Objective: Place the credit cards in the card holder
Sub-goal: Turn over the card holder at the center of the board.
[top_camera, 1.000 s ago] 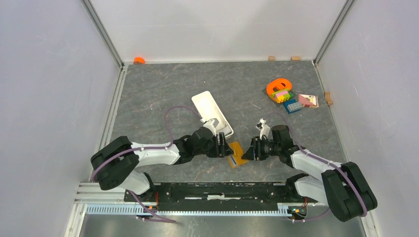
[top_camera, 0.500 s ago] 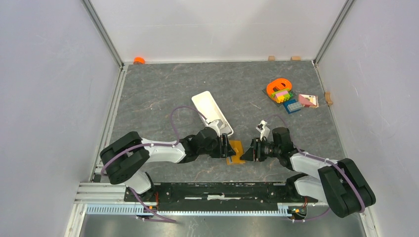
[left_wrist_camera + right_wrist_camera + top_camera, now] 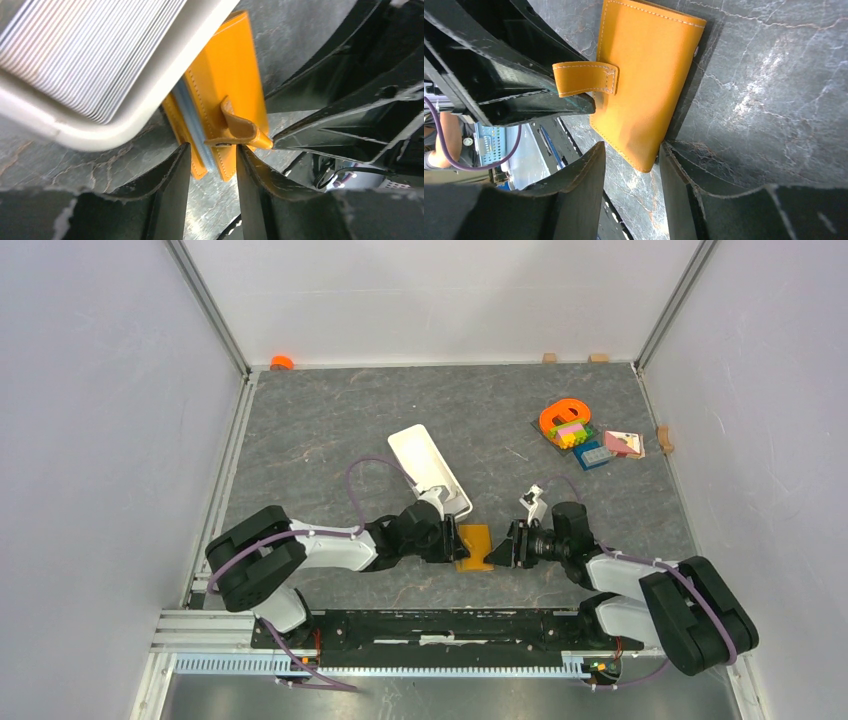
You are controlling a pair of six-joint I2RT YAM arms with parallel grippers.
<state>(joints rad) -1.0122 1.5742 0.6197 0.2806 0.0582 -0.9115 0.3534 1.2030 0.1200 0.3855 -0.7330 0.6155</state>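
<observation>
Beside the white tray's (image 3: 430, 462) near end, the card holder (image 3: 474, 547) has swung square. The left hand (image 3: 212, 150) pinches its edge, the right hand's (image 3: 631, 147) grip is unclear, and closing the grippers looks next.

A grey marbled tabletop (image 3: 330, 430) sits inside 3 plain white walls (image 3: 440, 290), with metal rails (image 3: 225, 470) along the edges.

Colours on my feed: an orange-tan card holder (image 3: 474, 546) and a grey marbled table (image 3: 330, 430).
I see pale stitching on the holder and blue-grey pockets inside; the tray (image 3: 428, 468) is white and finely ribbed; the table's dark grey carries pale veins; my cables (image 3: 376, 460) are purple.
</observation>
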